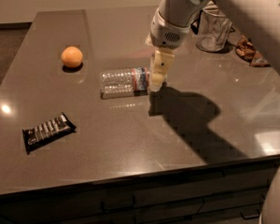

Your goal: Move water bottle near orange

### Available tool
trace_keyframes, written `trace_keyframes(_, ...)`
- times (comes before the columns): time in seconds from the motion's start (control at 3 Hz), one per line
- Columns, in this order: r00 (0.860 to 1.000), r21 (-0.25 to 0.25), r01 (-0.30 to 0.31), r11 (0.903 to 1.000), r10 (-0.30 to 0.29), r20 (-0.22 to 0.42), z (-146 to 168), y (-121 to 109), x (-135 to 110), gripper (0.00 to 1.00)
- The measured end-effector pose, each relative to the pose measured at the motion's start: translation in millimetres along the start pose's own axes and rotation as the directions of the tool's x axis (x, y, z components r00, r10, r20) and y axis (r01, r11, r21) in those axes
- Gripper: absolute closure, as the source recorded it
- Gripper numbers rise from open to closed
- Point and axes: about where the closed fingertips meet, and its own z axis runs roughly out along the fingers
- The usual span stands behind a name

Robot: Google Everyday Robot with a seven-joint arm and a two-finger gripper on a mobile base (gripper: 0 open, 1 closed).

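The counter (130, 143) has open room between the water bottle (122, 82) and the orange (72, 56), which sits off to its left. The bottle lies on its side in the middle. The arm (233, 6) comes from the top right, and the gripper (157, 80) points down at the bottle's cap end. I cannot tell if it holds anything. A candy bar (49, 131) lies near the front left

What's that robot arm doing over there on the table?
The robot's gripper is down at the right end of a water bottle lying on its side on the table. An orange sits apart, to the bottle's left. The bottle has not been lifted yet.
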Motion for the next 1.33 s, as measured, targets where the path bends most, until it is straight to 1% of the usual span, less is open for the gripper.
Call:
trace_keyframes(0.33, 0.999, -0.035, 0.029, 0.9989, -0.03, -0.014, 21.1, 13.0, -8.6, 0.0)
trace_keyframes(0.67, 0.998, -0.058, 0.058, 0.9966, -0.06, -0.029, 40.3, 20.5, -18.3, 0.0)
trace_keyframes(1.0, 0.998, -0.065, 0.055, 0.9964, -0.057, -0.038, 49.3, 14.6, -20.6, 0.16)
trace_keyframes(1.33, 0.998, -0.056, 0.052, 0.9971, -0.055, -0.043, 47.2, 4.2, -23.1, 0.39)
